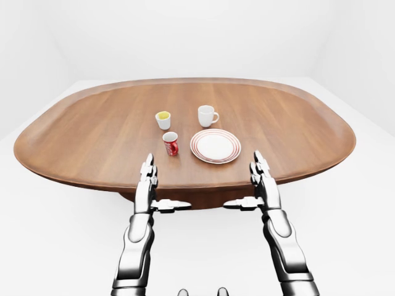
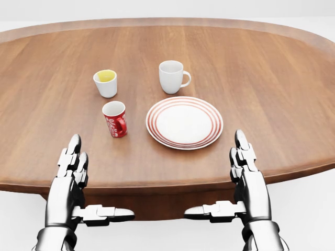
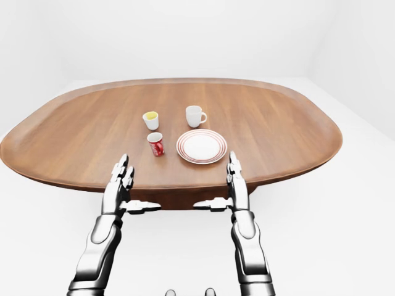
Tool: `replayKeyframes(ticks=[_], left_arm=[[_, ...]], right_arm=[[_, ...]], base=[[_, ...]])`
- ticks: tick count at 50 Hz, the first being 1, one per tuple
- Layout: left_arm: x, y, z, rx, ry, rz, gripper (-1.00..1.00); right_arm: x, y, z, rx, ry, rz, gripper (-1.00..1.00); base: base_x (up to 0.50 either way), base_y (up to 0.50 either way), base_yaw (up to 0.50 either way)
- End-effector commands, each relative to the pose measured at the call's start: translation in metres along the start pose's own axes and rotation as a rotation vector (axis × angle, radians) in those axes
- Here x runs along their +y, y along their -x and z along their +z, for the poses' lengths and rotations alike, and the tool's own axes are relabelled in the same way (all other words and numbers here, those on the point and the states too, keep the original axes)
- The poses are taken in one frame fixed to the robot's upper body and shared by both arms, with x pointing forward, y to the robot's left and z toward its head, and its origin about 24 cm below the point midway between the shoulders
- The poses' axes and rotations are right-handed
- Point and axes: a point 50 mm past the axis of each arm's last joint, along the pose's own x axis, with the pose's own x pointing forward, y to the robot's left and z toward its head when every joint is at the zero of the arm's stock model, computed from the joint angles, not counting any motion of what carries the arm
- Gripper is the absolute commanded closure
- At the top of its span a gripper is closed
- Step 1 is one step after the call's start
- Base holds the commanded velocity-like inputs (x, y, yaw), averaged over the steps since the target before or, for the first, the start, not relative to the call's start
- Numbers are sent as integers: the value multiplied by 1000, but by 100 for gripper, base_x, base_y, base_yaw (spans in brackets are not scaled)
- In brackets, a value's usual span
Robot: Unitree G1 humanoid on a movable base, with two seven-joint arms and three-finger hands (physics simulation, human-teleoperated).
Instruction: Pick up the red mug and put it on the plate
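Note:
The red mug point(image 2: 115, 118) stands upright on the wooden table point(image 2: 261, 78), its handle turned to the lower right. Just right of it lies the white plate point(image 2: 184, 122) with red rings, bare. My left hand point(image 2: 84, 183) hovers open at the table's near edge, below and left of the mug, fingers straight and thumb pointing inward. My right hand point(image 2: 230, 183) mirrors it, open, below and right of the plate. Neither hand touches anything.
A small white cup with yellow inside point(image 2: 106, 83) stands above the red mug. A white mug point(image 2: 172, 77) stands above the plate, handle to the right. The oval table has a raised rim point(image 1: 185, 185); white floor surrounds it.

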Motion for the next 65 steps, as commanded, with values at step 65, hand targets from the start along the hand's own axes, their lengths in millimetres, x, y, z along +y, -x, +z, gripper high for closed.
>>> replayKeyframes(ticks=[65], left_arm=[[6,8,10,-4,18,12,-100]], right_arm=[[-1,6,4,-3,55,20,-100]], base=[[0,1,0]])
